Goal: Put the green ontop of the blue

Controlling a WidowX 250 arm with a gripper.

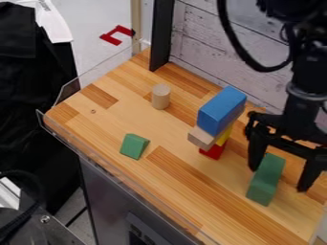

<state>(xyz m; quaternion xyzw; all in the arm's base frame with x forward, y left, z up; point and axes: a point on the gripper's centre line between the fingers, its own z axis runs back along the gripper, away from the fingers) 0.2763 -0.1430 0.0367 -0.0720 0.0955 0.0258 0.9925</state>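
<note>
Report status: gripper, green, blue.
Gripper open, fingers either side of larger green block. Blue block tops stack, nothing on it. Green not yet on blue.

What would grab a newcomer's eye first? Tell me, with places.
Probably the bright blue block, topping a small stack of natural wood, yellow and red pieces, right of the view's middle. Next, the black gripper at the right, fingers apart by the larger green block. The smaller green block sits alone, left of the stack.
</note>
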